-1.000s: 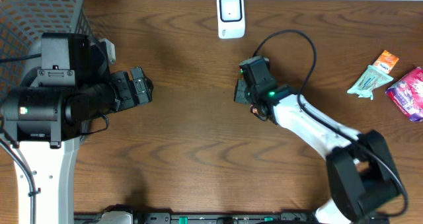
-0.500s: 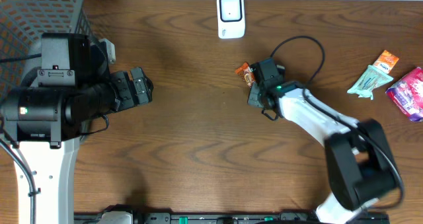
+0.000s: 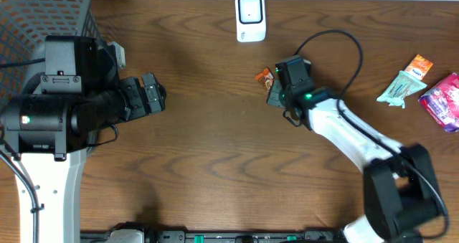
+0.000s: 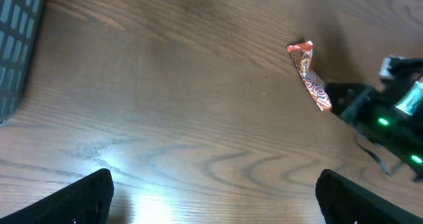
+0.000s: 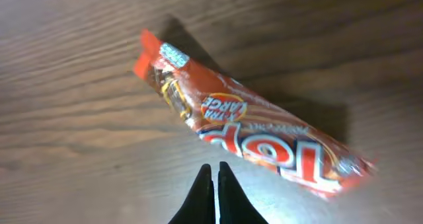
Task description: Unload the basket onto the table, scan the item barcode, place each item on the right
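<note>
right claw (image 5: 211, 184): fingers pressed together, gripping nothing | candy bar (image 5: 254, 135): flat on the table (image 5: 66, 85), just ahead of the tips, slanted across them, not between them | white scanner (image 3: 250, 17): farther ahead, beyond the bar | left claw (image 4: 211, 201): well away on the far side of the bar, spread wide, empty

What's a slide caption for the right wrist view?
Right gripper, jaws shut, close to a red-orange candy bar; wooden table behind.

Orange candy bar (image 5: 251, 141) aslant on table (image 5: 79, 85), closed hand (image 5: 213, 178) just beside
</note>
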